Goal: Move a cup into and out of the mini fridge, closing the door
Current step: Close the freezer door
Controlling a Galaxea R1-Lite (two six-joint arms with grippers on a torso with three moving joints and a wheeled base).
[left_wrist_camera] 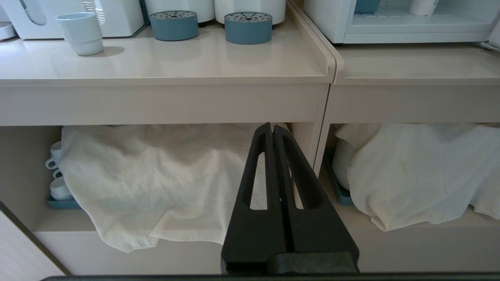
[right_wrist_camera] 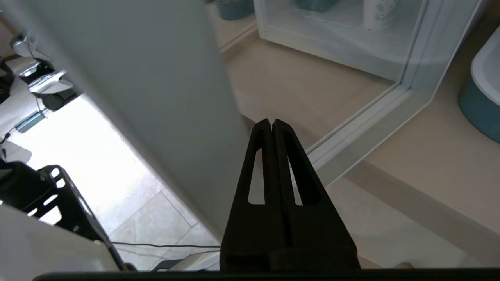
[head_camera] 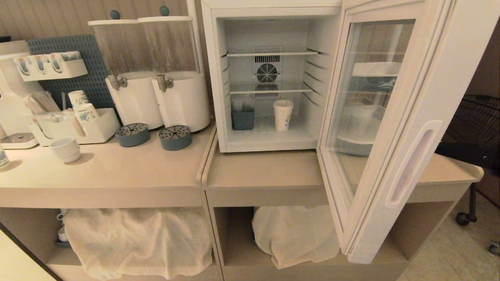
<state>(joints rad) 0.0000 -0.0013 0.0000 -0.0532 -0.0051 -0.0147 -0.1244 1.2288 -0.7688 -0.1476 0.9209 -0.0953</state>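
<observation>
Fridge [head_camera: 273,11]: open on the counter [head_camera: 265,171], wire shelves and rear fan exposed.
Cup [head_camera: 283,114]: upright on the fridge floor, right of a small blue bin [head_camera: 242,119], well inside the opening.
Door [head_camera: 394,164]: swung wide toward the viewer, glass pane and long handle slot facing out.
Right gripper [right_wrist_camera: 272,121]: fingers pressed together, holding nothing, tips near the door's free edge; contact with the frame hard to confirm from the wrist view, probably just short of it.
Left gripper [left_wrist_camera: 272,125]: fingers together, empty, parked low before the counter's lower shelf and its white cloth [left_wrist_camera: 156,179].
Step, as judged: cup placed, door next to be pushed shut.
Risk one: closed tips sliding off the slim door edge, caused by a glancing push, leaving the door ajar.
Risk two: hard shove rocking the fridge and toppling the light paper cup.
Risk three: arm caught between door and counter lip if the swing is followed too closely.
Only the right arm in the head view.
</observation>
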